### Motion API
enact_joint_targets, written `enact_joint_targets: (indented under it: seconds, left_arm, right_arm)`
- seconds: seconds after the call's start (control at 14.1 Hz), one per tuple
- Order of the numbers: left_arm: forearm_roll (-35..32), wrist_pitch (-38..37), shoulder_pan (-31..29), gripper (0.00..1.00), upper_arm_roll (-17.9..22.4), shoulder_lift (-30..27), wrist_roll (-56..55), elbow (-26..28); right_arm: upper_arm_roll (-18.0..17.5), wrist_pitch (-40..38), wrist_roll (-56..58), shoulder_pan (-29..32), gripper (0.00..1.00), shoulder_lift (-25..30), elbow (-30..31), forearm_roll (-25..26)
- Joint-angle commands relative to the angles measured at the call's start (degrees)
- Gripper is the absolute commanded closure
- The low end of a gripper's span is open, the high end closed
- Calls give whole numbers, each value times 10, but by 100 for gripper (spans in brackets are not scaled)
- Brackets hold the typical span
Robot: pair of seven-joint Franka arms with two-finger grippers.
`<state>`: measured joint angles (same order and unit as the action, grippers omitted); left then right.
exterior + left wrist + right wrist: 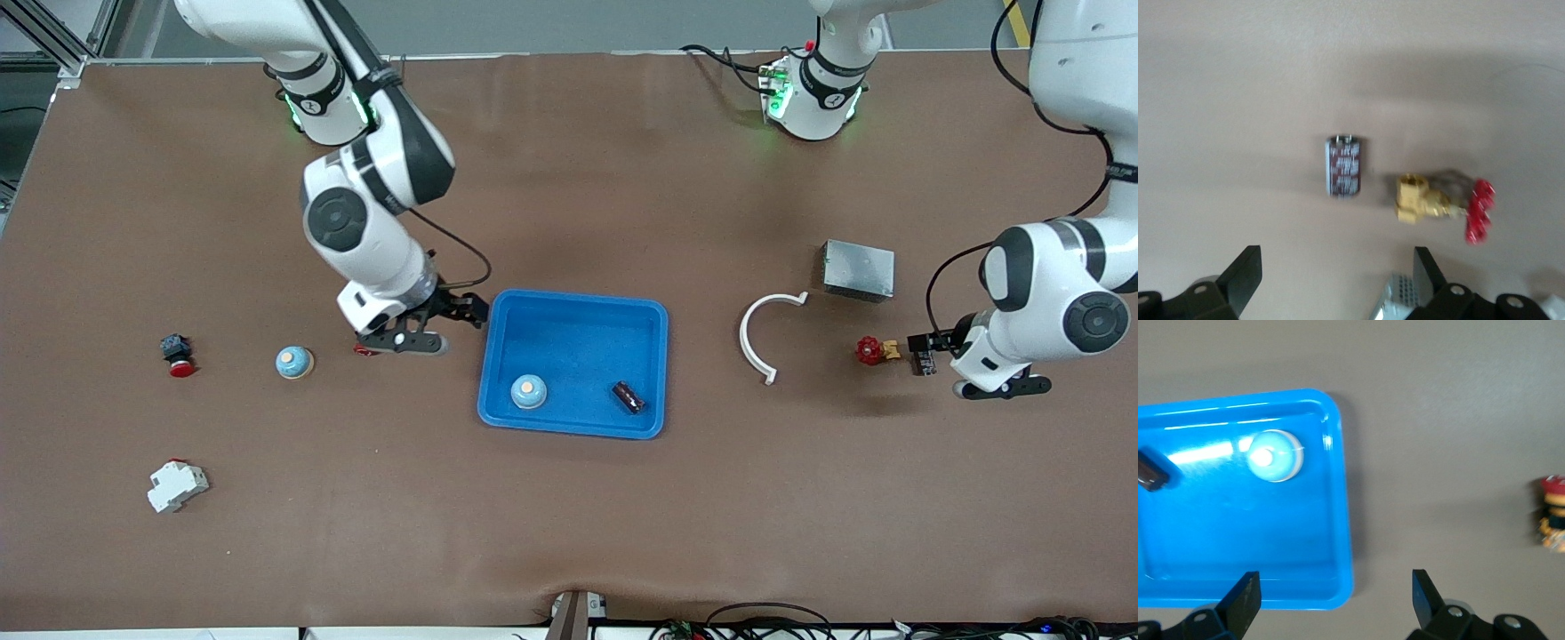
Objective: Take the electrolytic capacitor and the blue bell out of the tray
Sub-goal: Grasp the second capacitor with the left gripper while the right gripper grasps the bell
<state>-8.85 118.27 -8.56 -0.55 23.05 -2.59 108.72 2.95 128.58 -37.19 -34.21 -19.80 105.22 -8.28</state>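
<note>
Inside the tray point(578, 322) we see bell point(528, 391) and capacitor point(628, 396), neither removed; left gripper point(1337, 279) over a second capacitor point(1343, 167) beside the valve point(1441, 205), right gripper point(1331, 597) at the tray's edge, both wide open, empty.

In the right wrist view the blue tray point(1338, 487) runs off the picture's edge, and the dark capacitor point(1150, 470) in it is cut so that only one end shows. The small red-topped part point(1553, 513) at the edge is blurred and half cropped. In the left wrist view the brass valve with the red handle point(1438, 203) is smeared, the print on the capacitor on the table point(1343, 167) is unreadable, and a grey perforated thing point(1398, 300) is mostly hidden by one tool finger point(1428, 277).
</note>
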Motion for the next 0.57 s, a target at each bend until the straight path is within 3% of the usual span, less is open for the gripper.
enact_joint_targets:
  seconds: [0.0,0.28,0.5]
  left_arm:
    - [28,-78,-1,0,-10,-49,-1,-15]
    - [59,-219,-1,0,-49,-55,-54,-110]
    - [89,-269,0,0,-87,-53,-132,-169]
  right_arm:
    - [7,-9,-115,-34,0,-46,-58,45]
    - [7,-9,-184,-60,0,-100,-119,64]
    - [8,-8,-193,-66,0,-140,-158,69]
